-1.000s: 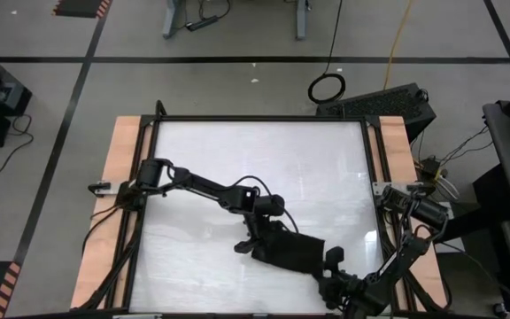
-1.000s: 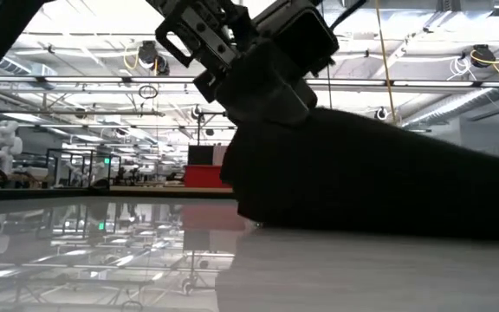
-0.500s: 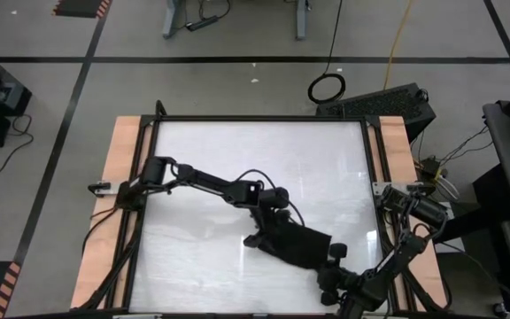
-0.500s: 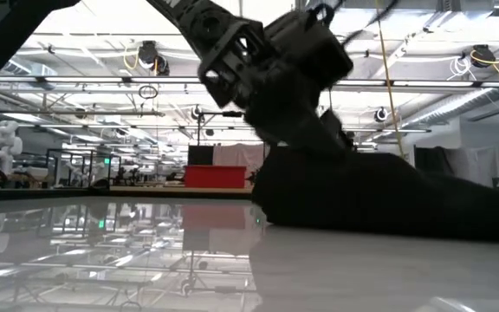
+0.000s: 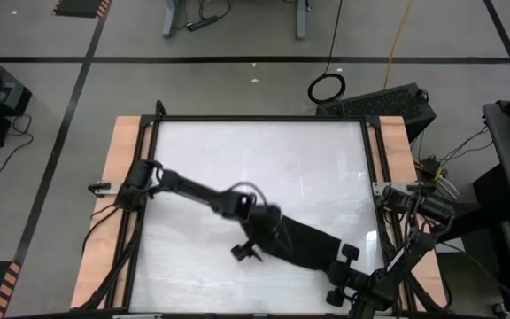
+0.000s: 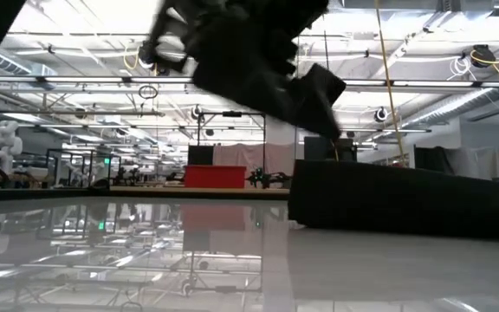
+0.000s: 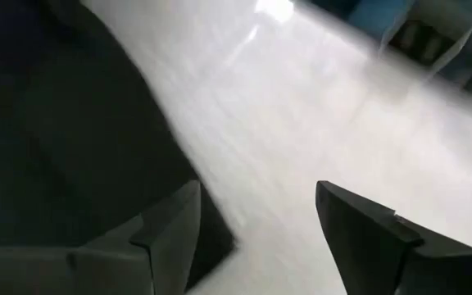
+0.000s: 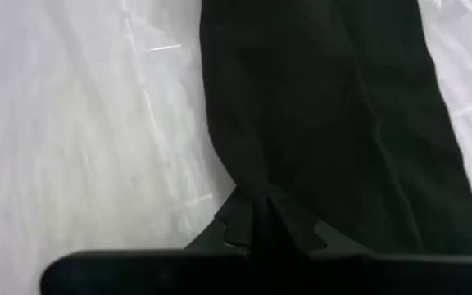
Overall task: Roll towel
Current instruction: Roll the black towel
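1. Towel (image 5: 304, 246) lies on the white table (image 5: 237, 159) in its near-right part, a long black strip running from the left gripper toward the right gripper.
2. Left gripper (image 5: 248, 252) sits at the strip's left end, fingers spread wide.
3. Left wrist view: both left fingers (image 7: 166, 238) stand apart with mostly bare table between them; the towel (image 7: 64, 139) lies beside one finger, its edge running past that finger's tip and its corner showing in the gap, nothing held between the tips.
4. Right gripper (image 5: 342, 266) sits at the strip's other end, near the table's near-right corner.
5. Right wrist view: right fingers (image 8: 297, 225) are pressed together with a fold of the towel (image 8: 326, 123) pinched between the tips; the cloth stretches straight out ahead of them.
6. Low view: towel (image 6: 405, 199) lies low and flat on the tabletop, left gripper (image 6: 249, 52) above its end, blurred.
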